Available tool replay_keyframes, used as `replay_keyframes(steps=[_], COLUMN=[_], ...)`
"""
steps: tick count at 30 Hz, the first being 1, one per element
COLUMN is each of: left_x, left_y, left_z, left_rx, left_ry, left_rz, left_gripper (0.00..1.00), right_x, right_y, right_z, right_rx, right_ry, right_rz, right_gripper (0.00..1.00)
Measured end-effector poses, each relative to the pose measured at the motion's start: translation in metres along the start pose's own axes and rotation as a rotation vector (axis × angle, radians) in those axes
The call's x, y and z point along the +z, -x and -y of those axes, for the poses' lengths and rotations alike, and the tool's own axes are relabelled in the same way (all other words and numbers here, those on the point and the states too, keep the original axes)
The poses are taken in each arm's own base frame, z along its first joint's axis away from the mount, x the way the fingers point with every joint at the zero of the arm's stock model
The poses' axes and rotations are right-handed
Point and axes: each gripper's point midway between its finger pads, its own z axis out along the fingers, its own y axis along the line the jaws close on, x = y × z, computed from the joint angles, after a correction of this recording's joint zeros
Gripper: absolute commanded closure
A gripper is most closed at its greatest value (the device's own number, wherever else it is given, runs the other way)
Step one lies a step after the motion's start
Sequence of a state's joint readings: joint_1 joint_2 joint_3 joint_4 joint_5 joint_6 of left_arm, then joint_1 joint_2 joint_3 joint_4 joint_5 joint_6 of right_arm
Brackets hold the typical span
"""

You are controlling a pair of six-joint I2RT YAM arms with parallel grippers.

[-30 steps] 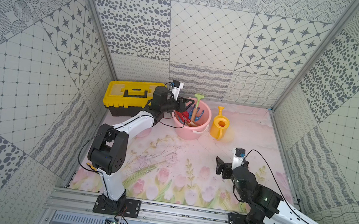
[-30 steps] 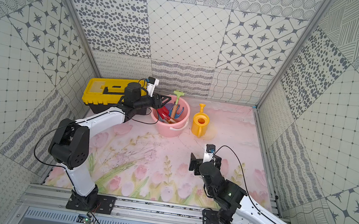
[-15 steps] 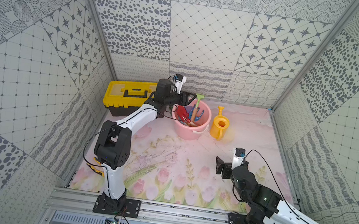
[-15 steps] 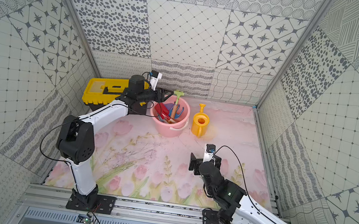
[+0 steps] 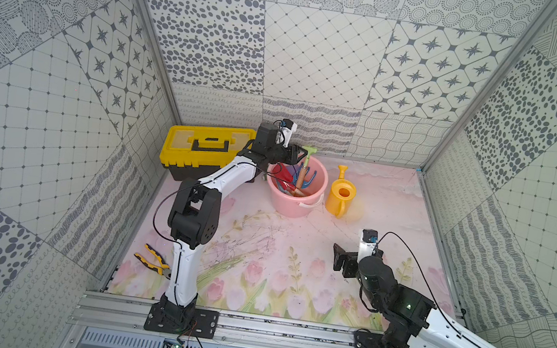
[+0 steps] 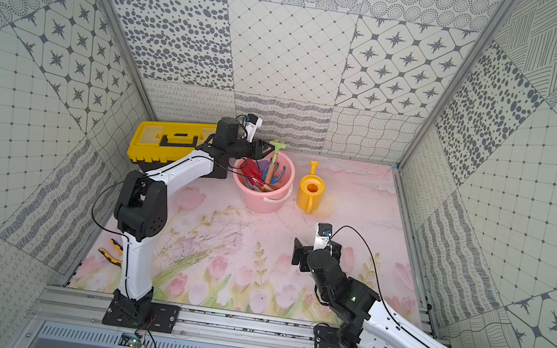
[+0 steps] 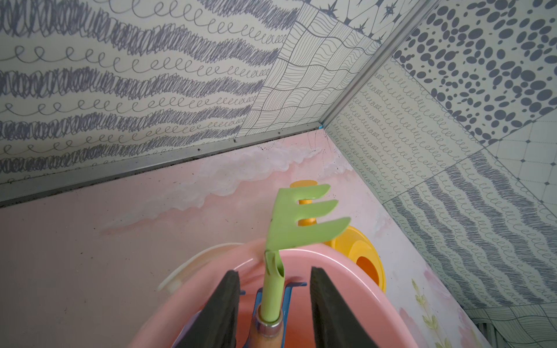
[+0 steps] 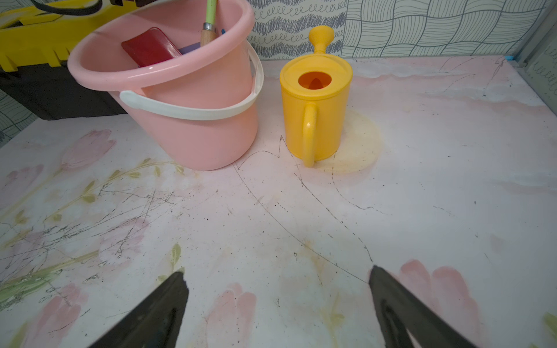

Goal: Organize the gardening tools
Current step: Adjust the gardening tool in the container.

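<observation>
Several gardening tools stand in the pink bucket (image 5: 292, 206) at the back: a green rake (image 5: 309, 149) with a wooden handle, a red spade (image 5: 282, 173) and a blue fork (image 5: 310, 175). My left gripper (image 5: 300, 154) hovers over the bucket's back rim. In the left wrist view its jaws (image 7: 273, 271) flank the green rake (image 7: 301, 220) shaft, with a gap on each side, so it is open. My right gripper (image 5: 356, 252) hangs wide open and empty over the mat, in front of the bucket (image 8: 193, 135).
A yellow watering can (image 5: 340, 194) stands just right of the bucket. A yellow-and-black toolbox (image 5: 199, 150), lid shut, sits at the back left. Yellow-handled pliers (image 5: 152, 260) lie by the left wall near the front. The back wall is close behind the bucket.
My left gripper moved right from the bucket's left rim to the rake's shaft, its jaws narrowing around it. The right arm has not moved.
</observation>
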State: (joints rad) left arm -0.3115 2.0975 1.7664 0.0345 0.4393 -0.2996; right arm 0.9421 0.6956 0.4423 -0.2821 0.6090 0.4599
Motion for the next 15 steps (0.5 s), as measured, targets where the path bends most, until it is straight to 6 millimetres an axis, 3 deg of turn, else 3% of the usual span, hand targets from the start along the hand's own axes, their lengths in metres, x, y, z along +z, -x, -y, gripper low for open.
replay_keyframes(steps=[15], left_x=[0.016], left_y=[0.002], left_z=[-0.01], left_rx=[-0.061], left_ry=[0.003], left_rz=[0.011], left_gripper=[0.66], right_x=[0.0], right_y=[0.004], right_z=[-0.011], right_rx=[0.015], right_ry=[0.053], right_rz=[0.007], right_gripper=[0.03])
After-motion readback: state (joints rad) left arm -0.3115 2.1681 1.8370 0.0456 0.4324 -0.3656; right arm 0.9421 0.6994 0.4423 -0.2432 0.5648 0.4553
